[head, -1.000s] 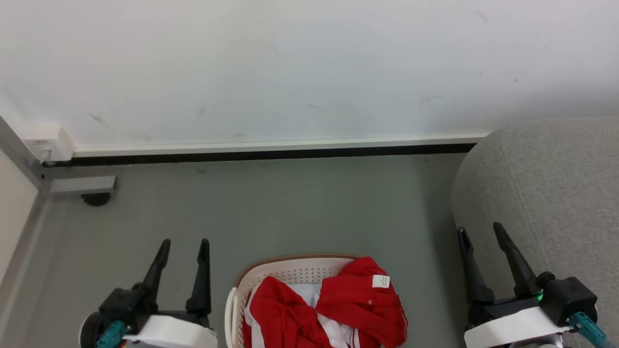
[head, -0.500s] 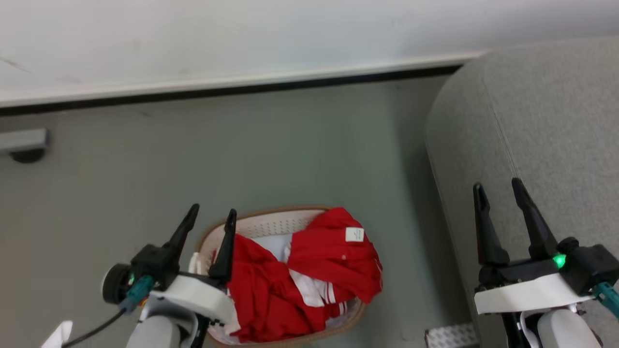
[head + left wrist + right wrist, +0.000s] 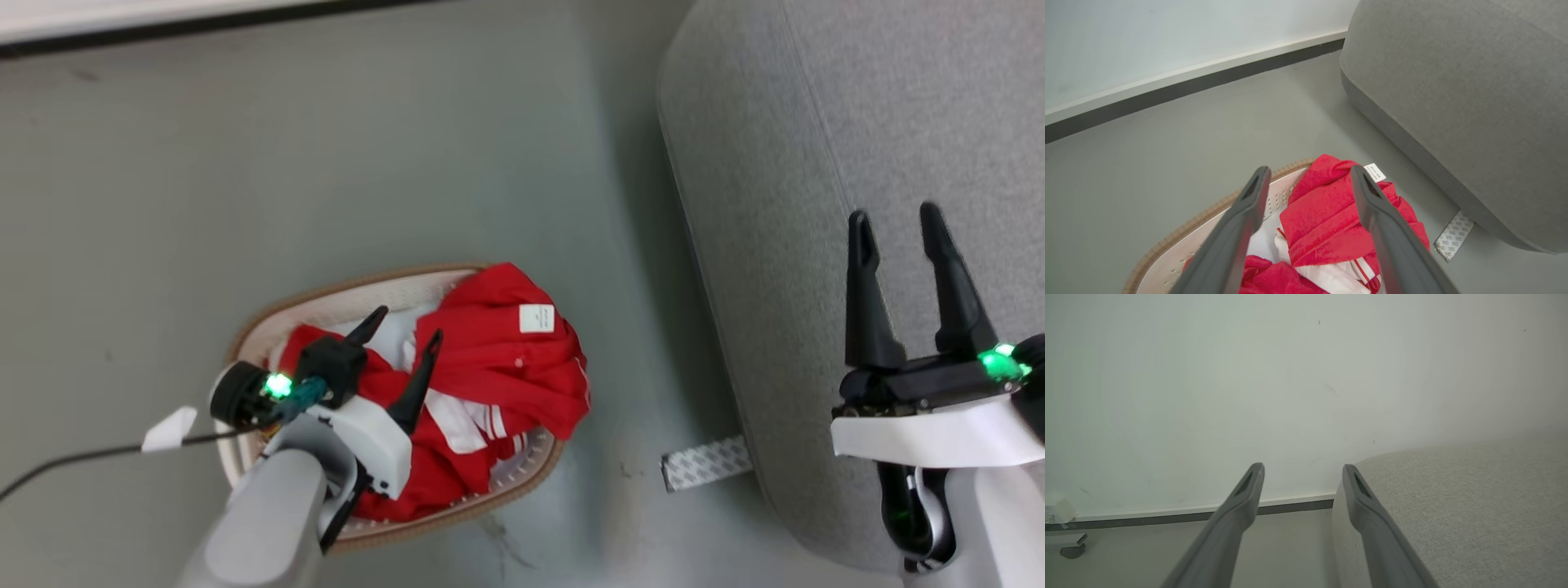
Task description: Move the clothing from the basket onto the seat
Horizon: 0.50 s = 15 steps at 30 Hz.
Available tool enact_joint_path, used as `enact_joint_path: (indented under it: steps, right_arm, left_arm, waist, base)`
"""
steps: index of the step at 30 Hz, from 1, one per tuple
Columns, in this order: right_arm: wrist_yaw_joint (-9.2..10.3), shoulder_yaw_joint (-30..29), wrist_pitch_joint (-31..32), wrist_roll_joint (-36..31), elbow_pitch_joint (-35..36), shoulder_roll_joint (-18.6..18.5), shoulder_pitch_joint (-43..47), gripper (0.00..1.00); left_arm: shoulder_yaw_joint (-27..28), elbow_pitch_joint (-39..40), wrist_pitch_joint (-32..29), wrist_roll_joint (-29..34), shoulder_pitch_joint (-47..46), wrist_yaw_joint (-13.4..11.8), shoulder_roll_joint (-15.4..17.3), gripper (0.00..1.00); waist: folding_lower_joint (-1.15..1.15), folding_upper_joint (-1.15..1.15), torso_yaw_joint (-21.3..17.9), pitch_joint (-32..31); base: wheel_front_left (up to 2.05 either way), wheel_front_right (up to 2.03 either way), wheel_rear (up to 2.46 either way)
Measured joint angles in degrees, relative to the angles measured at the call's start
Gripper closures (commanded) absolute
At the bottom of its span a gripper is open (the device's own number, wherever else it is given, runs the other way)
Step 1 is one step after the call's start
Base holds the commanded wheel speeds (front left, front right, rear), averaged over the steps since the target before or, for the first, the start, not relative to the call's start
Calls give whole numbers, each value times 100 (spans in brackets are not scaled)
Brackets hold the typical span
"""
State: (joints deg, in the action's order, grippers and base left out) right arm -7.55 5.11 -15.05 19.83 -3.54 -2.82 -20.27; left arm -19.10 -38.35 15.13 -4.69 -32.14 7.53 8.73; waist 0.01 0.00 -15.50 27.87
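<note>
Red soft fabric clothing [image 3: 498, 359] with white panels and a small white label lies heaped in the oval cream perforated plastic basket [image 3: 351, 300] on the smooth grey floor [image 3: 326, 147]. The left gripper [image 3: 408, 322] is over the heap, fingers spread wide, holding nothing. The large grey woven seat [image 3: 775, 163] with its rounded corner stands to the right, and a pale patterned strip [image 3: 706, 463] lies at its foot. The right gripper [image 3: 893, 212] is above the seat, also wide apart.

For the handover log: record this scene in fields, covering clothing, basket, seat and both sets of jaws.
clothing: red and white, heaped in the basket, white label on top
basket: on the floor, beside the seat, apart from it
seat: grey, no clothing on it in view
left jaws: open, over the clothing, nothing held
right jaws: open, over the seat, empty
</note>
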Motion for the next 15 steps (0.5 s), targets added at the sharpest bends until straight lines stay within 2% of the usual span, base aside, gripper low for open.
enact_joint_path:
  steps: [15]
  right_arm:
    - [0, -26, 0, 422, 721, -1, -441, 0]
  left_arm:
    - [-1967, -1965, -374, -641, -1728, 1, 477, 0]
  waist:
    - [0, 0, -622, 1498]
  base:
    - [0, 0, 0]
